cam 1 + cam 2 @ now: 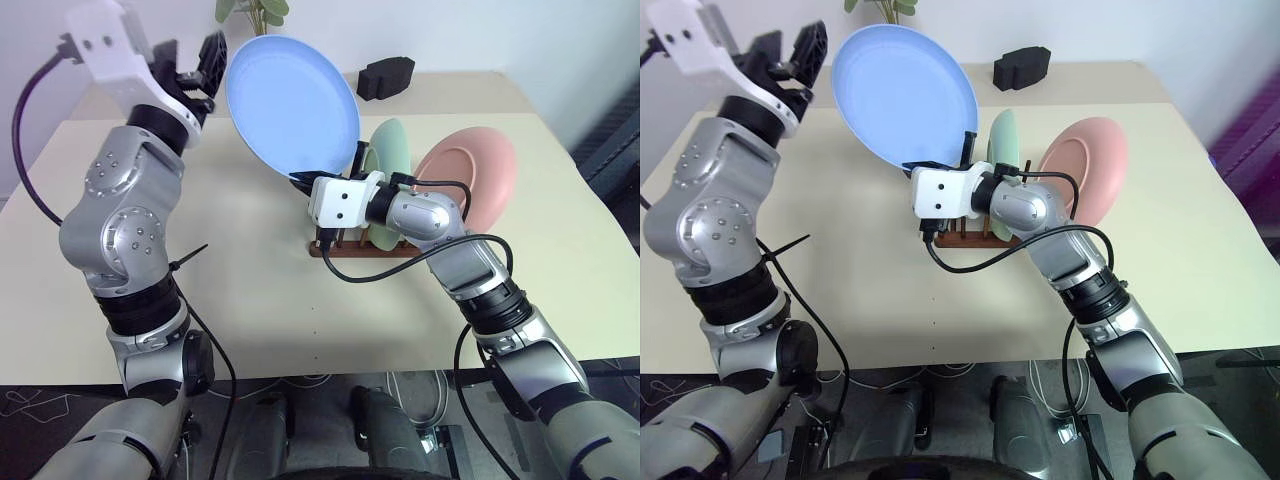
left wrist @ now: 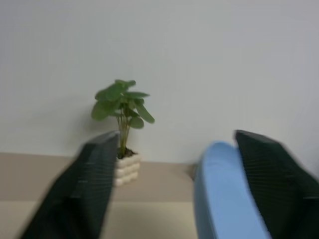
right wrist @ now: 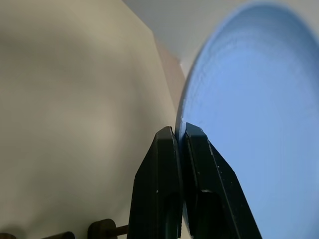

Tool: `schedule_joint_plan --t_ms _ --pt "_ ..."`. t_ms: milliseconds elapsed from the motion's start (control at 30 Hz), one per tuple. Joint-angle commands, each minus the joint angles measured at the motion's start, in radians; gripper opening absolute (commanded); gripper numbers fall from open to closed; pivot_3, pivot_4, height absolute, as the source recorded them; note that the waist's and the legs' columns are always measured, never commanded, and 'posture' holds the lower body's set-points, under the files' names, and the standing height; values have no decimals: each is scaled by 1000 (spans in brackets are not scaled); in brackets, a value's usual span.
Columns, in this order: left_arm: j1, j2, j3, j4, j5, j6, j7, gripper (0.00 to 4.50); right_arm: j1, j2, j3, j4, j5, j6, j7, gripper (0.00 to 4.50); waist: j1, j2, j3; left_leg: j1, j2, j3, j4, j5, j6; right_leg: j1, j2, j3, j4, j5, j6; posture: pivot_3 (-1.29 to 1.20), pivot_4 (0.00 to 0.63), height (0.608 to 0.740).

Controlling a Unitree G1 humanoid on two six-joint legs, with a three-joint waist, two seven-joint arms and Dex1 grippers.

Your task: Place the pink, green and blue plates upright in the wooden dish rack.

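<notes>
Blue plate held above the rack by the right tool

Writing or labels cannot be read on any of the things.

The blue plate (image 1: 291,104) is in the air, tilted, over the far middle part of the table (image 1: 260,300). The right tool (image 3: 180,142) has its two black fingers pressed together on the lower rim of this plate, pinching it. The left tool (image 1: 190,62) is high at the far left, with fingers spread wide; in its wrist view the plate's rim stands between the fingers, close to one of them, and I cannot tell if it touches.

The wooden dish rack (image 1: 355,245) is near the middle of the table, just under and behind the right wrist. The green plate (image 1: 392,150) stands upright in it. The pink plate (image 1: 470,172) stands upright to the right of the green one, at the right end of the rack; its foot is hidden by the arm.

Left of the green plate some pegs of the rack look free, but the right wrist covers most of them. The table has open room on the left side and on the near side.

A black block (image 1: 386,76) lies at the far edge, well apart from the rack. A small plant (image 2: 122,104) in a pale pot stands at the far edge by the wall.
</notes>
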Motion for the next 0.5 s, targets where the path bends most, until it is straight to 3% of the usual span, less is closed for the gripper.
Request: schedule_joint_plan --t_ms 33,133,233,267,367,500 --pt "-21 7 4 -19 -17 -29 6 4447 -17 9 -32 -29 2 -20 -11 0 1 0 0 0 0 0 0 0 0 0 0 0 0 0 0 0 150 740" --pt "-20 9 3 -18 -19 -32 7 4447 -17 10 -33 -28 1 -21 -11 0 2 0 0 0 0 0 0 0 0 0 0 0 0 0 0 0 150 740" --pt "-46 36 81 31 0 -141 24 4447 -13 33 -42 -43 42 -24 -4 0 -2 0 0 0 0 0 0 0 0 0 0 0 0 0 0 0 150 740" --pt "-17 105 113 78 37 -184 1 4447 -10 54 -57 -59 78 -10 -4 0 -5 0 0 0 0 0 0 0 0 0 0 0 0 0 0 0 150 740" --pt "217 282 135 160 73 -279 -220 4447 2 187 -164 -180 347 150 -8 0 -34 1 0 4 0 1 -6 1 -1 -1 1 3 2 0 0 0 150 740" --pt "395 360 87 177 80 -390 -376 4447 12 249 -242 -279 523 316 -20 0 -16 -2 0 10 1 0 -16 3 -5 -1 1 3 5 -1 -1 0 150 740"
